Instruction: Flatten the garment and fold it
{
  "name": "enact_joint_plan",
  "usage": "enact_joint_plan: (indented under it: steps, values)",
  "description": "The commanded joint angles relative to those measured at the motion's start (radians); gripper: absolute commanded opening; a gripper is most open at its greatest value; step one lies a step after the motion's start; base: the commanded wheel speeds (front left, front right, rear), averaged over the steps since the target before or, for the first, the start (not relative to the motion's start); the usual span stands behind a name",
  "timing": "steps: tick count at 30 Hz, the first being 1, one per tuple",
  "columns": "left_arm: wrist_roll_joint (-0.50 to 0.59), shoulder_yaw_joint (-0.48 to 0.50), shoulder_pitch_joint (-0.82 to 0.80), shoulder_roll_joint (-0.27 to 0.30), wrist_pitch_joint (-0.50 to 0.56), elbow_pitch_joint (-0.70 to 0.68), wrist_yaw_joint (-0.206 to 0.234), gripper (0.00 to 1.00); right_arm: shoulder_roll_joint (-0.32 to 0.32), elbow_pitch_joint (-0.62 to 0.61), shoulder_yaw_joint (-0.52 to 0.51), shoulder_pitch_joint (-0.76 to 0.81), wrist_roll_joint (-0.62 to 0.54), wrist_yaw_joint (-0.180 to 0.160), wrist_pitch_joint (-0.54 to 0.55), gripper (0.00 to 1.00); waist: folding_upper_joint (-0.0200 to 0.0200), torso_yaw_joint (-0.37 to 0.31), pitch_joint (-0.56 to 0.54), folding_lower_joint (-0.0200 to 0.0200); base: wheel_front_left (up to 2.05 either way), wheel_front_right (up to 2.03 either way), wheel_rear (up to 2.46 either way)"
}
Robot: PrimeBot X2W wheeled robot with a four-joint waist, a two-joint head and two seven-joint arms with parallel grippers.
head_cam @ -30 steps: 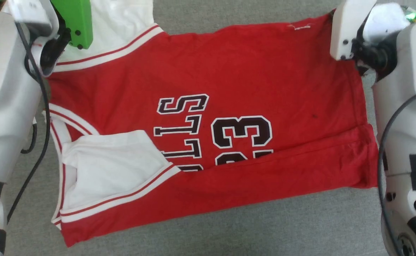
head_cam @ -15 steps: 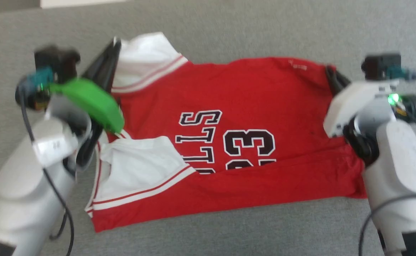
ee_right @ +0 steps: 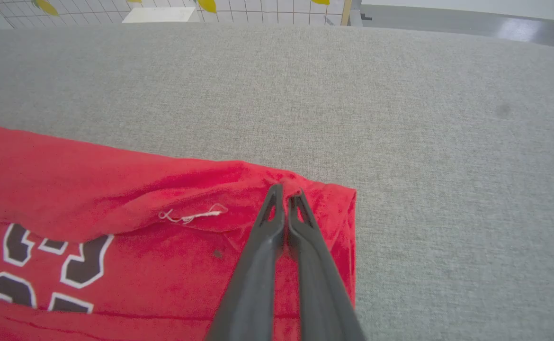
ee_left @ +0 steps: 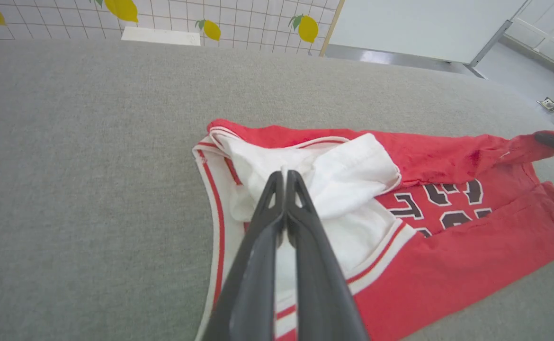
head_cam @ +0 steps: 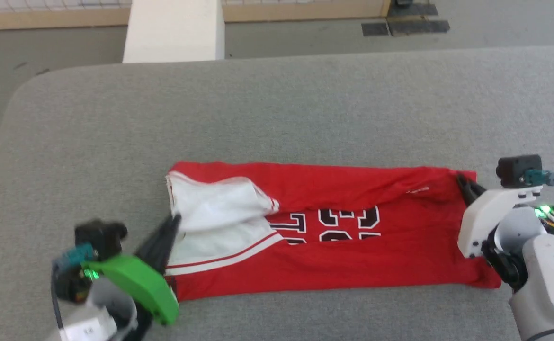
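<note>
We are gripping the red jersey-style garment [head_cam: 352, 258] with white sleeves, which is lying folded lengthwise on the grey fabric-covered table [head_cam: 277, 113]. Our left gripper [ee_left: 285, 174] is pinching the white sleeve [ee_left: 348, 170] between tightly closed dark fingers. Our right gripper [ee_right: 284, 189] is nipping the garment's red corner at the opposite end, fingers pressed together.

Soft matt cloth makes the garment [head_cam: 352, 260]; the grey table [head_cam: 277, 109] beneath wears coarse, felt-like fabric.
</note>
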Motion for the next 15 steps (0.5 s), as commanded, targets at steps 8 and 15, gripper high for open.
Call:
enact_joint_plan:
  steps: [8,15]
  values:
    - [-0.041,-0.09,0.1,-0.031,0.035,0.063,-0.052,0.0,-0.065,-0.002,0.042,0.072,-0.028,-0.002,0.177,0.0,0.0,0.03,-0.023,0.0001,0.0,0.0,0.0]
    - [-0.022,-0.122,0.083,-0.061,0.024,0.188,-0.076,0.0,-0.082,0.02,0.034,0.079,-0.048,-0.002,0.244,0.0,0.0,0.04,-0.022,0.0001,0.0,0.0,0.0]
